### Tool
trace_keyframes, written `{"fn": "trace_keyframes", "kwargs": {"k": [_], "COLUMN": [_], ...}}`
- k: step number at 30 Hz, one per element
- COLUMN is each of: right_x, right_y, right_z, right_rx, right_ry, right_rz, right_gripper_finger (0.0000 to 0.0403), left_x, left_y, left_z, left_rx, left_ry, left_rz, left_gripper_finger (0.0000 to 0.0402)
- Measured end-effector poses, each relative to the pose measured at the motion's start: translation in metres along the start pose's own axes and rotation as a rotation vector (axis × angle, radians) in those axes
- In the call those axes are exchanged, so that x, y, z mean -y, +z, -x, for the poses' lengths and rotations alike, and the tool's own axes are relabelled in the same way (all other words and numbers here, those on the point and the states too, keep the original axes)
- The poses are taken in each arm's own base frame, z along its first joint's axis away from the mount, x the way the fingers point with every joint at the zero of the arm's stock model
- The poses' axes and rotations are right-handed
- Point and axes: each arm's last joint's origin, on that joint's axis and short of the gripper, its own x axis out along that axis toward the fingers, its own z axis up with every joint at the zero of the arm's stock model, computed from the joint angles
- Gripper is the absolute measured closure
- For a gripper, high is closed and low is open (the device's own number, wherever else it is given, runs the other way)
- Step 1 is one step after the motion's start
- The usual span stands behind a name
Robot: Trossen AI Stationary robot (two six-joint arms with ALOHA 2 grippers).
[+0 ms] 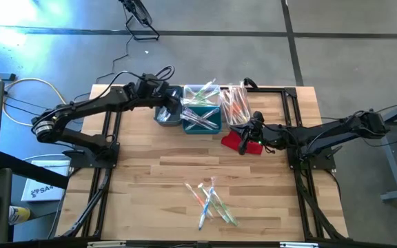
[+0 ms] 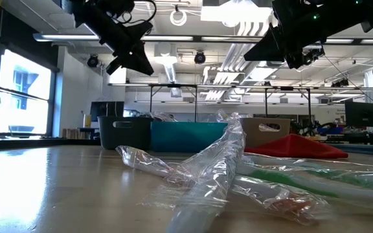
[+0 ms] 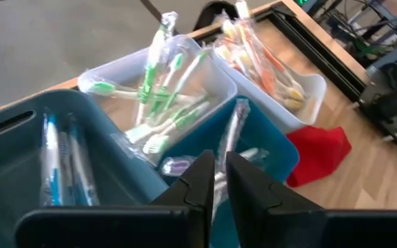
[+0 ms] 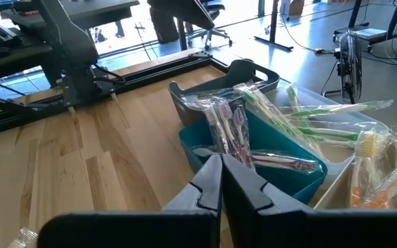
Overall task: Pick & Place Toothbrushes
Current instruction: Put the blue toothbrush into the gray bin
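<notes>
A: What does the left gripper (image 3: 216,180) do now?

B: It hangs over the dark grey plastic bin (image 1: 202,117) at the table's far edge, fingers nearly together, holding nothing.

A: And the right gripper (image 1: 251,133)?

B: Fully closed, holding nothing, above the red cloth (image 1: 241,141) near the white bin (image 1: 238,107).

A: Which step is it?

B: I think going back for the next toothbrush. Next, the left fingers must fetch one of the loose wrapped toothbrushes (image 1: 210,201) near the front edge.
</notes>
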Motion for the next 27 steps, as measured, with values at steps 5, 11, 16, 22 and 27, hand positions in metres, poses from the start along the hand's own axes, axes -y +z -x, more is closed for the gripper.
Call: {"fn": "trace_keyframes", "kwargs": {"k": [5, 11, 16, 22, 27], "right_x": [0.000, 0.000, -0.001, -0.001, -0.001], "right_y": [0.000, 0.000, 0.001, 0.001, 0.001], "right_z": [0.000, 0.000, 0.000, 0.000, 0.000], "right_rx": [0.000, 0.003, 0.011, 0.012, 0.012], "right_ry": [0.000, 0.002, 0.009, 0.009, 0.009], "right_rz": [0.000, -0.002, -0.007, -0.008, -0.006], "right_gripper_finger": [0.0399, 0.0398, 0.0399, 0.0399, 0.0399], "left_x": [0.009, 0.020, 0.032, 0.050, 0.069], "left_y": [-0.005, -0.010, -0.016, -0.027, -0.039], "left_z": [0.000, 0.001, 0.001, 0.004, 0.009], "left_rx": [-0.014, -0.031, -0.045, -0.056, -0.057], "left_ry": [-0.030, -0.065, -0.101, -0.128, -0.142], "left_rz": [-0.020, -0.042, -0.060, -0.104, -0.136], "left_gripper_finger": [0.0369, 0.0369, 0.0369, 0.0369, 0.0369]}}
